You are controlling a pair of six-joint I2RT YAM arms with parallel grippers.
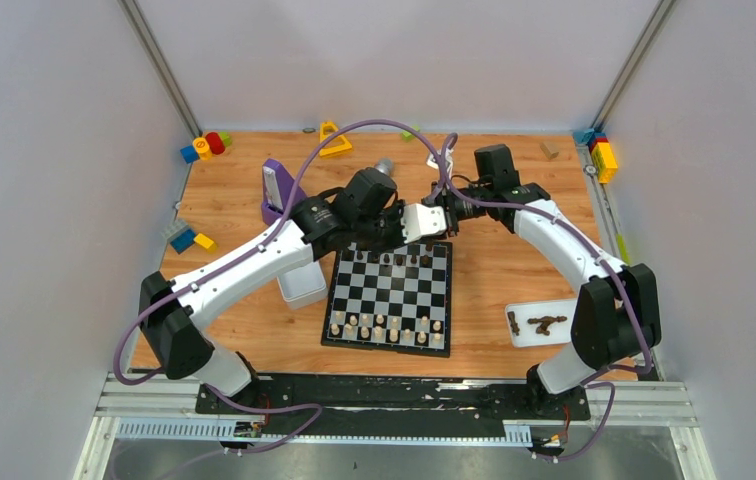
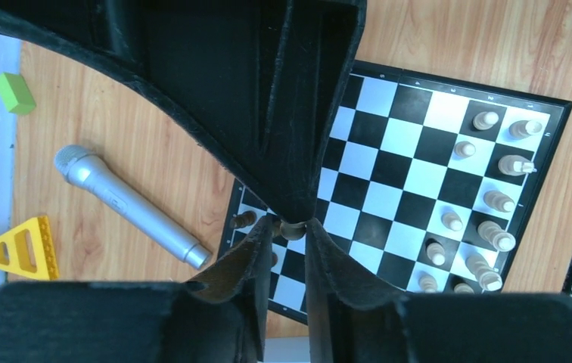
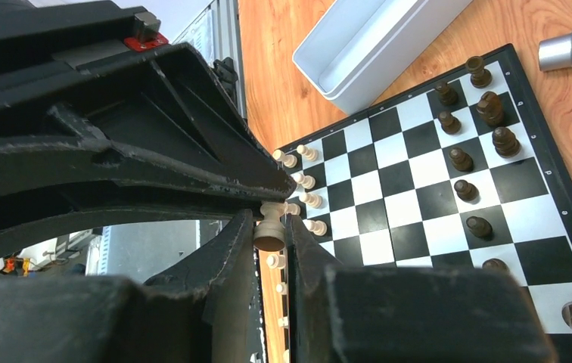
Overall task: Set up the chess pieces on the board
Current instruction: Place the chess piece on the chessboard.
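Note:
The chessboard (image 1: pixel 391 292) lies mid-table, with light pieces (image 1: pixel 386 328) along its near rows and a few dark pieces (image 1: pixel 400 260) on its far row. My left gripper (image 1: pixel 382 238) hangs over the board's far edge, its fingertips at the light pawn that my right gripper holds; a dark piece (image 2: pixel 292 228) stands below it. My right gripper (image 1: pixel 409 230) is close by on the right, over the same far edge, shut on that pawn (image 3: pixel 270 230). Rows of dark pieces (image 3: pixel 461 159) and light pieces (image 3: pixel 303 180) show in the right wrist view.
A white bin (image 1: pixel 302 284) touches the board's left side. A white tray (image 1: pixel 544 322) with dark pieces sits to the right. A silver microphone (image 2: pixel 128 204) lies behind the board. A purple stand (image 1: pixel 276 190) and toy blocks (image 1: pixel 204 146) line the back.

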